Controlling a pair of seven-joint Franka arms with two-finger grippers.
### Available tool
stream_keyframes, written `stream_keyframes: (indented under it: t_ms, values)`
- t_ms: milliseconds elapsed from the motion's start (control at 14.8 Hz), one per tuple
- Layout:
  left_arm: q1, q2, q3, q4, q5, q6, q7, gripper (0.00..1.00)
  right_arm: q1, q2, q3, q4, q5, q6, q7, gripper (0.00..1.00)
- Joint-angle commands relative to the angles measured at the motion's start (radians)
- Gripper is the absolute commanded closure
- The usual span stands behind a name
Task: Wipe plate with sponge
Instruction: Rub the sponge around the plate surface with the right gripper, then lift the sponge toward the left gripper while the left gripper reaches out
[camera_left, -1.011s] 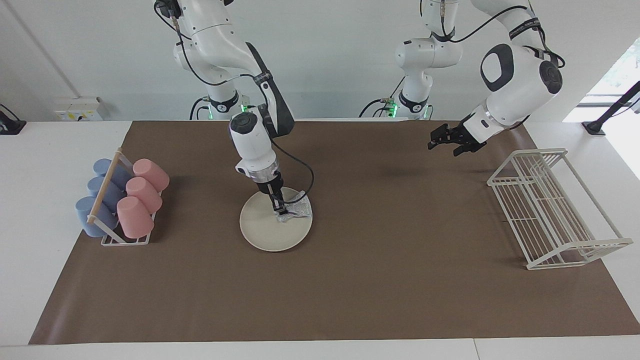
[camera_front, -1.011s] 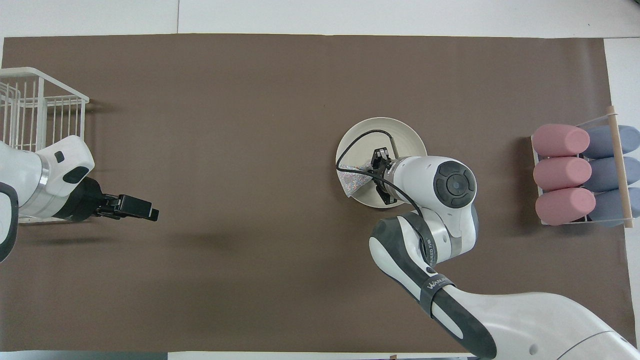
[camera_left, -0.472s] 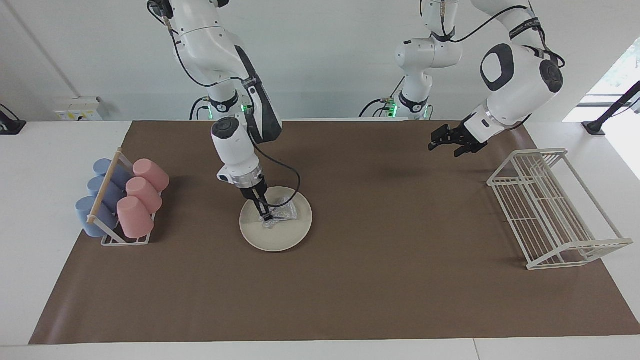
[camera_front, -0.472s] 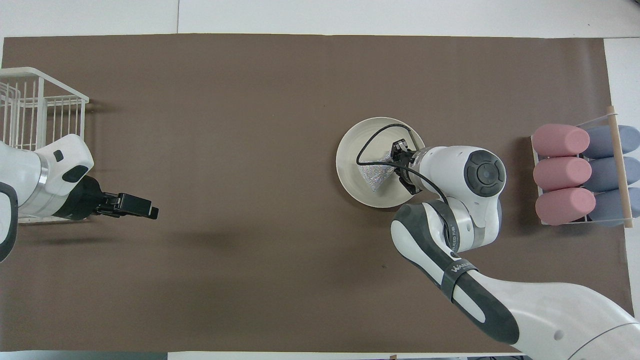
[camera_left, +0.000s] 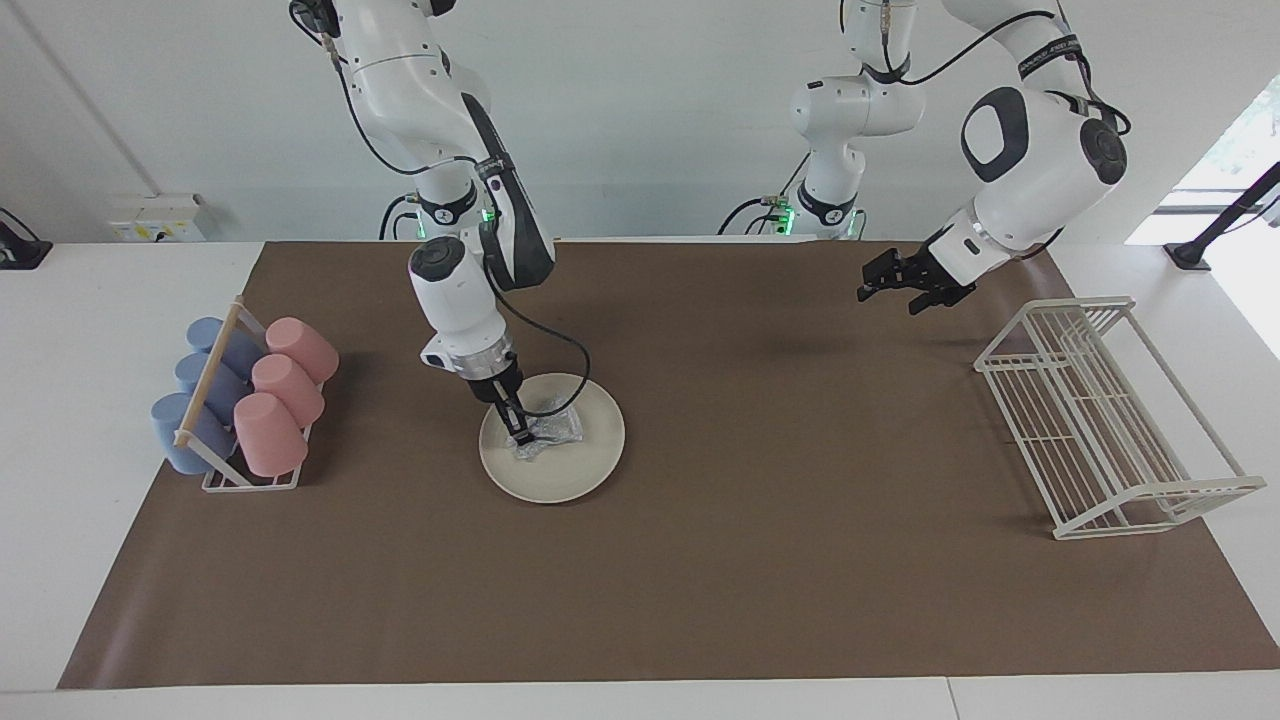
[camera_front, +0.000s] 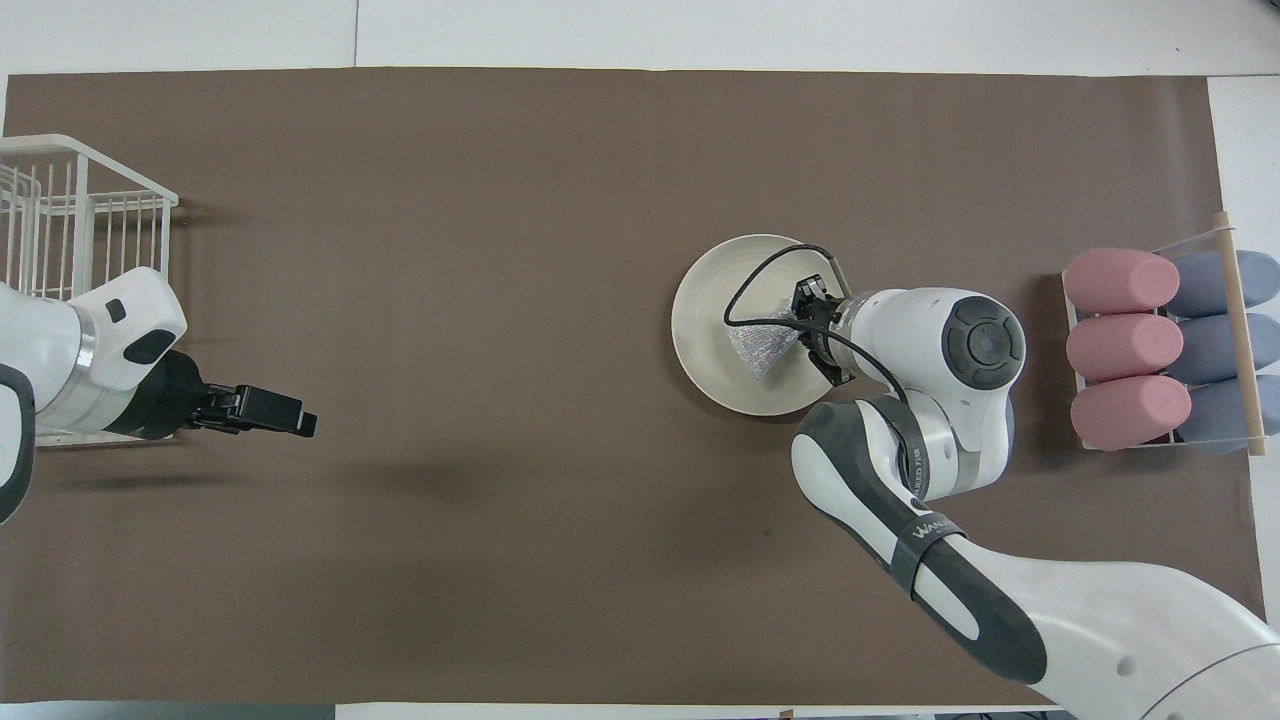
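Observation:
The cream-white plate (camera_left: 592, 452) (camera_front: 708, 318) lies flat on the brown mat, toward the right arm's end of the table. On it rests the crinkled silvery sponge (camera_left: 552, 430) (camera_front: 758, 347), pressed against the plate's surface. My right gripper (camera_left: 520, 438) (camera_front: 798, 322) points down onto the plate and is shut on the sponge's edge, on the side toward the cup rack. My left gripper (camera_left: 872, 284) (camera_front: 290, 416) hangs open and holds nothing, over the mat beside the wire rack, and waits there.
A rack of pink and blue cups (camera_left: 240, 400) (camera_front: 1160, 350) stands at the right arm's end of the mat. A white wire rack (camera_left: 1100, 420) (camera_front: 60, 215) stands at the left arm's end. The right arm's cable loops over the plate.
My right gripper has dragged the sponge across the plate, from the rim on the left arm's side toward the cup rack. The left arm has not moved.

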Motion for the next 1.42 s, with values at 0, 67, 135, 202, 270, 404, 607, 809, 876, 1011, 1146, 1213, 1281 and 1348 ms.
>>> stream_keyframes:
  t_ms: [0, 67, 135, 202, 270, 404, 607, 809, 876, 1011, 1146, 1213, 1281, 1348]
  values:
    - [0.002, -0.006, -0.004, 0.004, 0.023, 0.010, -0.016, 0.00, 0.070, 0.038, 0.005, -0.032, 0.010, 0.001, 0.124, 1.00]
    - [0.002, -0.006, -0.004, 0.004, 0.023, 0.010, -0.016, 0.00, 0.087, 0.038, 0.004, -0.027, 0.012, 0.001, 0.157, 1.00]
    - [-0.001, -0.006, -0.004, 0.004, 0.023, 0.010, -0.016, 0.00, 0.089, 0.040, 0.004, -0.024, 0.010, 0.002, 0.175, 1.00]
    - [0.002, -0.008, -0.004, 0.004, 0.023, 0.010, -0.016, 0.00, 0.090, 0.040, 0.005, -0.024, 0.010, 0.005, 0.177, 1.00]
    - [0.002, -0.008, -0.004, 0.004, 0.023, 0.010, -0.016, 0.00, 0.090, 0.040, 0.004, -0.024, 0.010, 0.007, 0.177, 1.00]
    - [-0.006, -0.006, -0.004, 0.004, 0.023, 0.009, -0.016, 0.00, 0.081, 0.038, 0.002, -0.004, 0.010, -0.005, 0.172, 1.00]
    - [-0.012, -0.011, -0.007, 0.004, 0.023, 0.010, -0.019, 0.00, 0.073, 0.014, -0.002, 0.129, 0.009, -0.212, 0.220, 1.00]
    - [-0.007, -0.013, -0.010, 0.004, 0.023, 0.009, -0.020, 0.00, 0.075, -0.072, -0.002, 0.197, -0.003, -0.408, 0.286, 1.00]
    - [-0.007, -0.017, -0.011, 0.002, 0.021, -0.002, -0.022, 0.00, 0.078, -0.112, -0.002, 0.203, -0.003, -0.460, 0.296, 1.00]
    - [-0.007, -0.019, -0.013, -0.002, 0.000, -0.020, -0.048, 0.00, 0.090, -0.176, -0.001, 0.226, -0.003, -0.586, 0.320, 1.00]
    - [0.002, -0.022, -0.010, -0.004, -0.142, -0.062, -0.048, 0.00, 0.092, -0.250, 0.002, 0.255, -0.003, -0.716, 0.320, 1.00]
    - [0.004, -0.026, -0.007, -0.008, -0.221, -0.072, -0.048, 0.00, 0.092, -0.290, 0.004, 0.270, -0.010, -0.781, 0.317, 1.00]
    - [0.004, -0.028, -0.005, -0.015, -0.296, -0.074, -0.050, 0.00, 0.092, -0.320, 0.007, 0.298, -0.013, -0.836, 0.312, 1.00]
    - [0.004, -0.034, -0.004, -0.022, -0.375, -0.077, -0.053, 0.00, 0.090, -0.343, 0.007, 0.327, -0.025, -0.894, 0.309, 1.00]
